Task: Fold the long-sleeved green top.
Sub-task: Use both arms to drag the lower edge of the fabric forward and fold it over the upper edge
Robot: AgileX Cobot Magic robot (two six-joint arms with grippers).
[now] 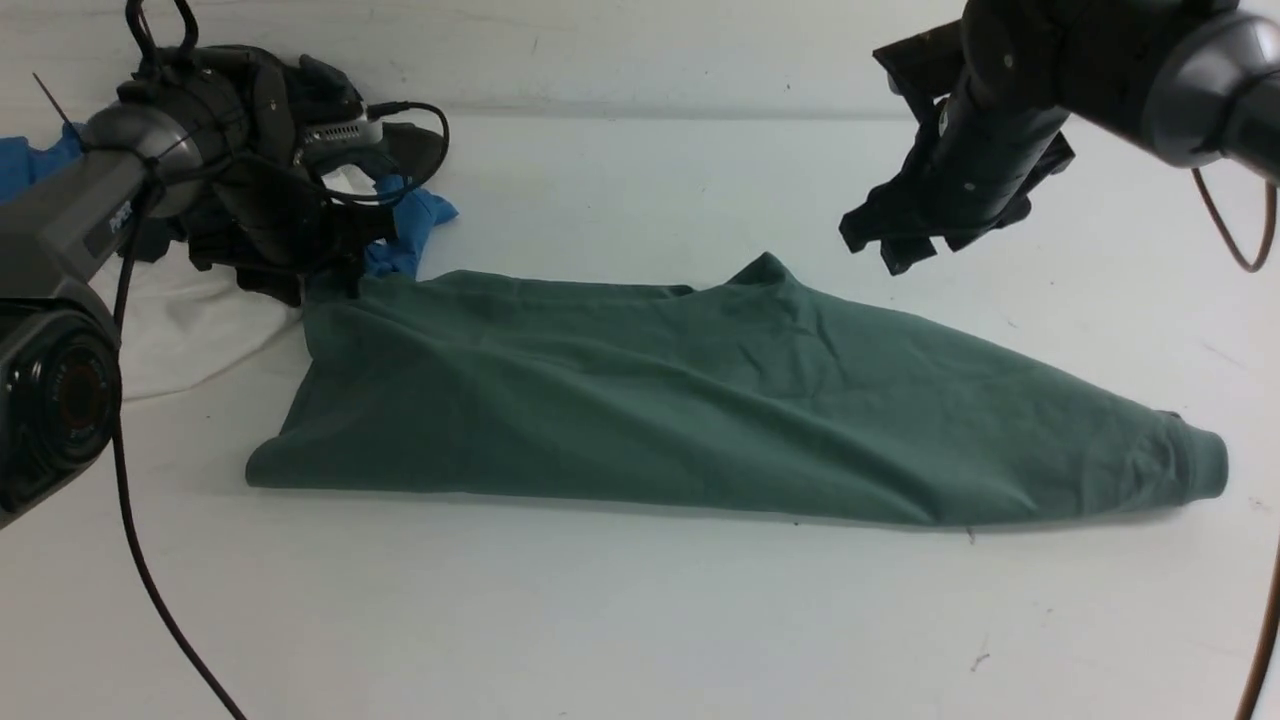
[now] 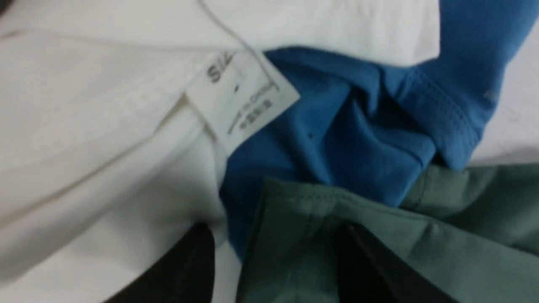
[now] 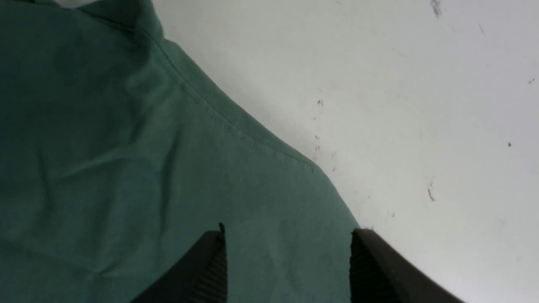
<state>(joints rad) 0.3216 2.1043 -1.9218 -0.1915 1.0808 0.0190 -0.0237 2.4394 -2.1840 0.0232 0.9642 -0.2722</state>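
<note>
Black fingers [image 2: 198, 261] of the left claw [image 2: 276, 230] sit closest to its wrist lens. They are spread wide with nothing pinched, one over the far-left corner of the top [image 2: 303, 210] and the other over the white garment [image 2: 84, 134]. The right claw [image 3: 289, 230] is also wide and empty, and hangs above the top's far edge on the right side.

The top lies across the middle of the surface [image 1: 600, 620] as a long band. Its cuff [image 1: 1195, 462] is at the right end, and its far-left corner touches the blue garment [image 2: 345, 126], just beside the white one.

The step in hand looks like gripping that corner. To do it well, the left claw should close on the corner before lifting, so the hem comes up with it and neither finger hooks the blue or white cloth. The laid edges should line up before the next fold. That fold is probably crosswise, with each claw taking an end low and near the edge, so the right claw would need to come down first.

Count:
- one green top, with one cuff in sight
- one blue garment
- one white garment, with one tag [image 2: 248, 97]
- two claws
</note>
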